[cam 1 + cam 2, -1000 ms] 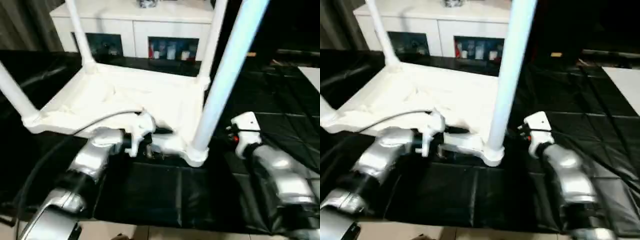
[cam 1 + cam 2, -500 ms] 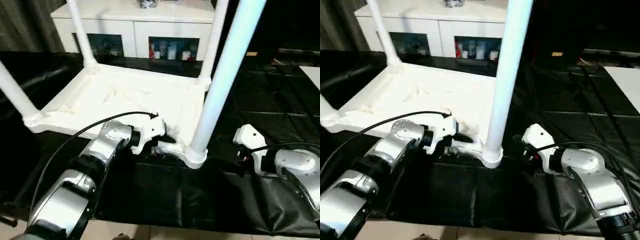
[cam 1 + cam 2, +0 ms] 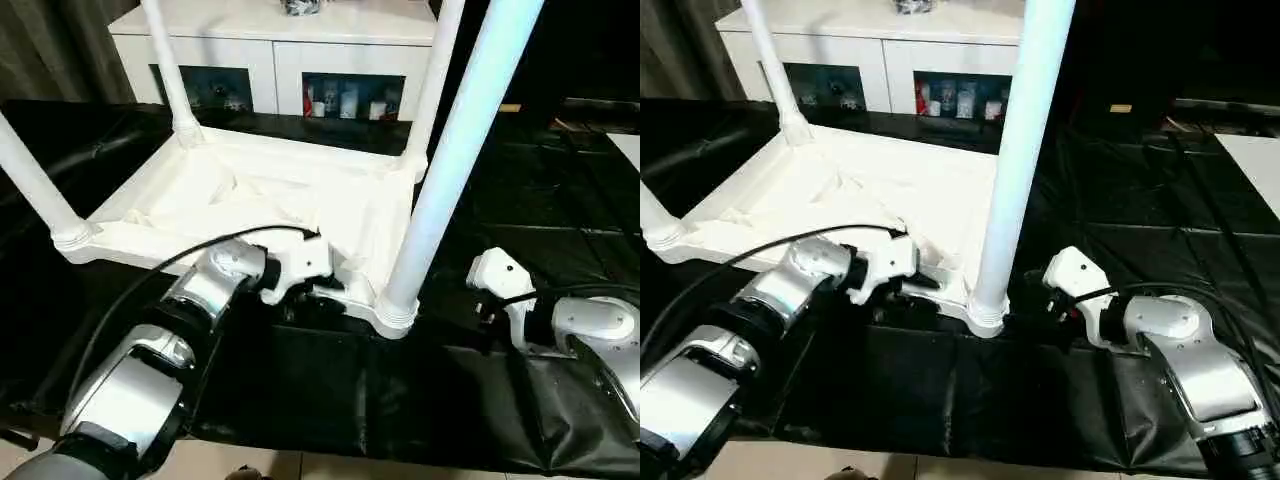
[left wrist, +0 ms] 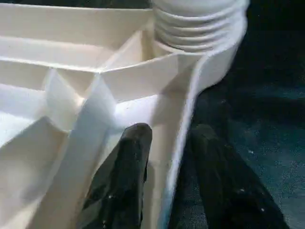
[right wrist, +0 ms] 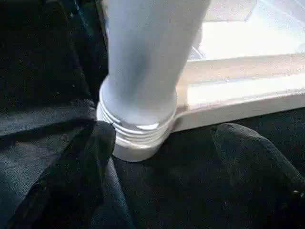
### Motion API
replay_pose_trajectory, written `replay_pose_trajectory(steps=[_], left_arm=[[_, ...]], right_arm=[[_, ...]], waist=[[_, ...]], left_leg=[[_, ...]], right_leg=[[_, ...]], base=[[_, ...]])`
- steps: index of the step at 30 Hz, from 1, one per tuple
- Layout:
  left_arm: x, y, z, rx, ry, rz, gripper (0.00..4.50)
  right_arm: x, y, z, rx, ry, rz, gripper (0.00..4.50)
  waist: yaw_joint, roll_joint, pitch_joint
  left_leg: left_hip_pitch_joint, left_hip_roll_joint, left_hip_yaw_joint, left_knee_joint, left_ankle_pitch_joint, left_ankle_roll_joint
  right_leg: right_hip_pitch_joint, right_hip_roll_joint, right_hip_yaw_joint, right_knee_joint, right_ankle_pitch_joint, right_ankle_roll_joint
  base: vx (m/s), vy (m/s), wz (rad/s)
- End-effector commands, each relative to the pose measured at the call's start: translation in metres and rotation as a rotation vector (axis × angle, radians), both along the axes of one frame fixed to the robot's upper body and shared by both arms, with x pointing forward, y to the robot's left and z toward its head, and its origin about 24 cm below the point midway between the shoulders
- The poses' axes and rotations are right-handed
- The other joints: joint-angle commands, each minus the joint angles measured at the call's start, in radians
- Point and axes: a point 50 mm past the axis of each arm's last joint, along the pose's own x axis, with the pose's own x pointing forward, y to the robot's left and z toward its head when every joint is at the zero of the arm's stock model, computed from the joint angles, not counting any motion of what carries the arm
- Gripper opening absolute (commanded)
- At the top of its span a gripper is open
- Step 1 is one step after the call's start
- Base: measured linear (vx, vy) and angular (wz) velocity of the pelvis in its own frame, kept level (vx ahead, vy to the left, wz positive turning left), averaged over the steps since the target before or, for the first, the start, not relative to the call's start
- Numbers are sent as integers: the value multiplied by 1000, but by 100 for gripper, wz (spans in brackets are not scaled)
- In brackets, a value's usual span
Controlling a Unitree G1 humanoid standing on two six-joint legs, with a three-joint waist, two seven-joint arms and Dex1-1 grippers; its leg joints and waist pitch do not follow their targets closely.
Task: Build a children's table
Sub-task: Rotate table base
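Tabletop (image 3: 250, 195) lies underside up, four legs seated; my left gripper (image 4: 167, 157) pinches its near rim between its jaws, right gripper (image 5: 162, 157) gapes empty before the near leg (image 3: 450, 160). I fear a tug could tip it

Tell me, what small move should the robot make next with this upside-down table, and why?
Probably close the right gripper on the near leg. All four legs stand in the tabletop, the left gripper already straddles its near rim, and the right fingers are open just short of that leg's base, so two holds could turn the table over.
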Motion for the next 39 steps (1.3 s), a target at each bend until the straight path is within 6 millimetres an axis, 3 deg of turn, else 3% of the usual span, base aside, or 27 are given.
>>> replay_pose_trajectory(steps=[1, 11, 12, 14, 17, 21, 26, 27, 29, 31, 32, 33, 34, 39], left_arm=[[0, -3, 1, 42, -6, -49, 132], [1, 1, -7, 178, 5, -53, 52], [2, 4, -8, 191, 20, -29, 52], [2, 9, -10, 198, 60, 23, 37], [2, 17, -13, 146, 142, 126, 25], [-4, 28, -20, 122, 172, 212, 19], [-18, 42, -26, 101, 161, 353, 8], [-19, 42, -26, 99, 159, 354, 6], [-23, 41, -25, 85, 146, 356, 4], [-28, 30, -18, -17, 94, 279, 1], [-30, 26, -15, -49, 91, 272, 1], [-31, 24, -14, -67, 83, 248, 1], [-33, 21, -13, -79, 64, 219, 1], [-31, 14, -7, -103, 20, 267, 1]], right_arm=[[-1, -1, 3, -13, -1, 3, 375], [0, 1, 2, -13, -17, -10, 375], [1, 1, 2, -11, -24, -16, 375], [3, 0, 3, -5, -37, -34, 375], [8, -3, 4, -3, -73, -82, 375], [12, -4, 5, 5, -98, -133, 375], [23, -10, 3, 4, -129, -264, 375], [23, -10, 3, 5, -129, -268, 375], [27, -10, 3, 17, -131, -294, 375], [30, -6, 2, 43, -128, -308, 375], [31, -5, 1, 47, -128, -312, 375], [32, -3, 0, 46, -130, -317, 375], [33, -1, -1, 46, -132, -323, 375], [34, 11, -2, 92, -125, -302, 375]], waist=[[3, -12, -68], [3, -10, -69], [4, -5, -69], [0, -11, -67], [-2, -8, -65], [-14, -9, -64], [-47, -11, -60], [-51, -10, -59], [-53, -15, -57], [-55, -22, -57], [-53, -18, -58], [-53, -23, -56], [-50, -17, -58], [-42, -18, -61]], left_leg=[[7, 21, -5, -65, -168, 74], [6, 21, -7, -65, -156, 76], [7, 21, -7, -65, -158, 74], [5, 18, -6, -65, -161, 74], [7, 18, -5, -67, -178, 66], [0, 18, -8, -72, -182, 59], [-2, 15, -7, -73, -200, 65], [-4, 15, -8, -75, -203, 62], [1, 13, -5, -74, -216, 61], [-2, 12, -4, -74, -219, 62], [4, 14, -3, -74, -222, 60], [4, 14, -3, -75, -223, 62], [7, 14, -2, -75, -218, 62], [4, 17, -1, -75, -177, 67]], right_leg=[[54, -60, 39, -74, -38, -268], [56, -61, 39, -72, -10, -272], [56, -62, 39, -72, -14, -273], [57, -61, 38, -74, -29, -270], [53, -62, 38, -80, -101, -262], [56, -62, 36, -80, -135, -252], [50, -56, 33, -87, -196, -240], [52, -57, 32, -87, -213, -235], [45, -54, 33, -96, -270, -212], [42, -55, 35, -100, -316, -188], [37, -54, 36, -99, -314, -186], [36, -53, 36, -101, -317, -184], [34, -52, 37, -100, -306, -184], [37, -54, 39, -89, -208, -199]], base=[[0, 0, 0], [0, 0, 0], [0, 0, 0], [0, 0, 0], [0, 0, 0], [0, 0, 0], [0, 0, 0], [0, 0, 0], [0, 0, 0], [0, 0, 0], [0, 0, 0], [0, 0, 0], [0, 0, 0], [0, 0, 0]])
